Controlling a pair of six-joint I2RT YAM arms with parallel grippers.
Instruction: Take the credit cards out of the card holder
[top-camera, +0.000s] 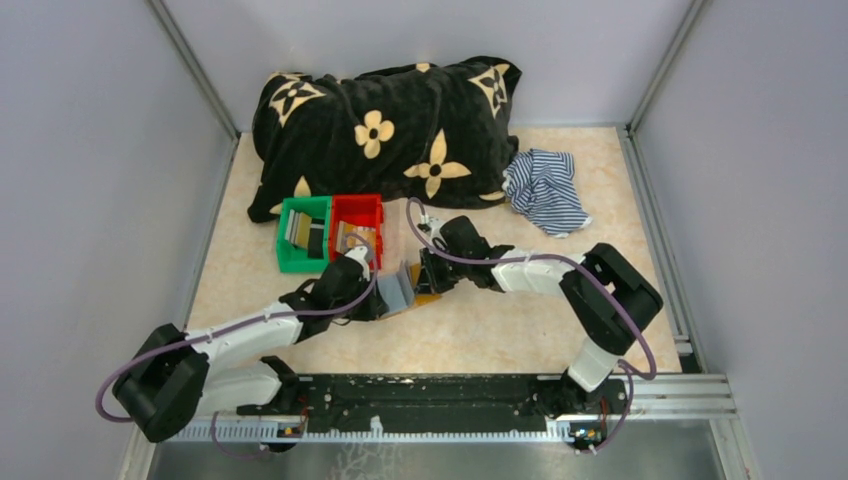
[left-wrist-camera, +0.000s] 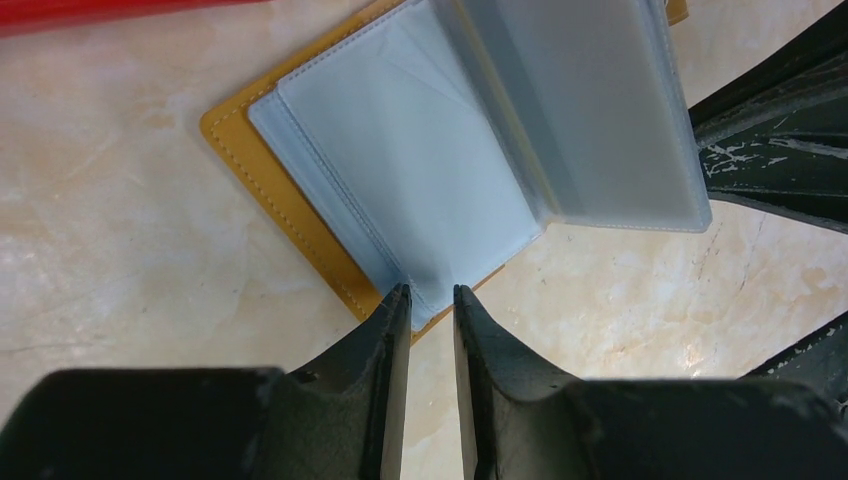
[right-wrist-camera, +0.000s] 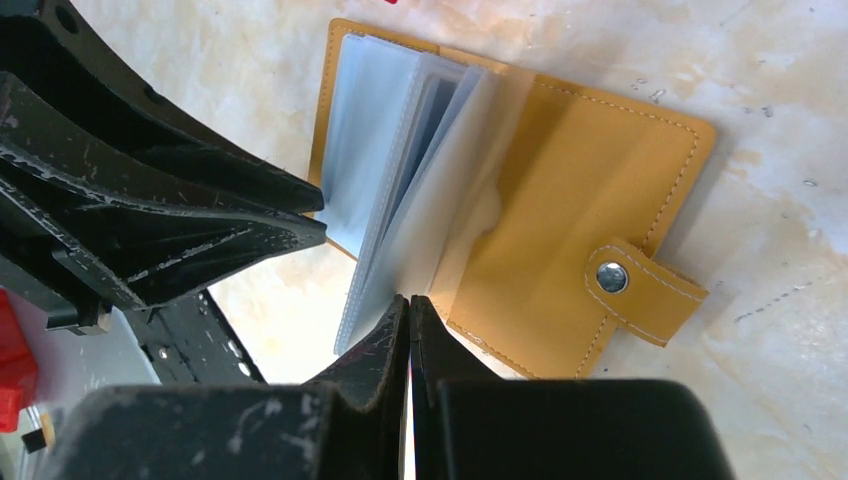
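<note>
The card holder (top-camera: 408, 292) lies open on the table between both arms, tan outside with grey-blue clear sleeves (left-wrist-camera: 400, 160) and a snap tab (right-wrist-camera: 640, 285). My left gripper (left-wrist-camera: 430, 292) stands open by a narrow gap, its tips at the near corner of the left half. My right gripper (right-wrist-camera: 410, 298) is shut on the lower edge of a translucent sleeve, which stands lifted above the tan right half (right-wrist-camera: 580, 190). The sleeves I see hold no card. Thin flat pieces that look like credit cards (top-camera: 352, 238) stand in the bins.
A green bin (top-camera: 290, 262) and a red bin (top-camera: 372, 205) sit just behind the holder; the red rim (left-wrist-camera: 80, 12) shows in the left wrist view. A black flowered cushion (top-camera: 390, 130) and a striped cloth (top-camera: 548, 188) lie at the back.
</note>
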